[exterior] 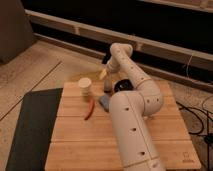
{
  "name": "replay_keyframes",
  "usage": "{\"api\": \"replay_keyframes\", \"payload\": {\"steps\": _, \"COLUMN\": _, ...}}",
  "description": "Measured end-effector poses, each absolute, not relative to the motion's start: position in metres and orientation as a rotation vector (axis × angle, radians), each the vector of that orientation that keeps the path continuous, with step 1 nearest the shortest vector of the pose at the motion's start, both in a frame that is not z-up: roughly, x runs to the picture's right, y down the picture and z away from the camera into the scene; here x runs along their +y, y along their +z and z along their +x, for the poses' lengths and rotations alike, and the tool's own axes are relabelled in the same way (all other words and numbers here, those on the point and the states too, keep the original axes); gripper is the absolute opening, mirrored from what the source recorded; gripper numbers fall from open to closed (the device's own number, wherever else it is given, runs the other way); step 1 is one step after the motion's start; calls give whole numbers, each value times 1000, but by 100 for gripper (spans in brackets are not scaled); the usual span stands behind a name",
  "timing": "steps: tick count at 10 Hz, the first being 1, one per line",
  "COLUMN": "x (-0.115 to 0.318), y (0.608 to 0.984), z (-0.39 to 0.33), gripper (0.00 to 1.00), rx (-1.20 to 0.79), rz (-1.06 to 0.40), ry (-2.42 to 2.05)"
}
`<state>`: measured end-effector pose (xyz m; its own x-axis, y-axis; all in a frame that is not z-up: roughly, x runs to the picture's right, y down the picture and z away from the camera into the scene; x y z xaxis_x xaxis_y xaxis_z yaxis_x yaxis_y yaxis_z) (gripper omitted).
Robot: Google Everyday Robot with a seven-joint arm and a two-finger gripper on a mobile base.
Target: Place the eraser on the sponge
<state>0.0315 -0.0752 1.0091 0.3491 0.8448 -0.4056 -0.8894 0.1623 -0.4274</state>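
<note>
My gripper [106,86] hangs from the white arm over the far middle of the wooden table [70,135]. It points down just right of the cream cylinder [85,86]. The sponge [104,102], a flat blue-grey pad, lies just in front of the gripper, its right part hidden behind my arm. The eraser may be the small pale yellow block just left of and behind the gripper's tip.
A thin red chili-shaped piece [90,109] lies left of the sponge. A round dark bowl [122,86] sits right of the gripper, partly behind the arm. A dark mat [30,130] covers the floor left of the table. Cables [200,120] run at the right.
</note>
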Motion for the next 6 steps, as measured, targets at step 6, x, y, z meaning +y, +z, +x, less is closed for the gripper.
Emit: {"api": "replay_keyframes", "payload": {"steps": 6, "x": -101, "y": 1010, "z": 45, "gripper": 65, "rx": 49, "rz": -545, "ry": 1193}}
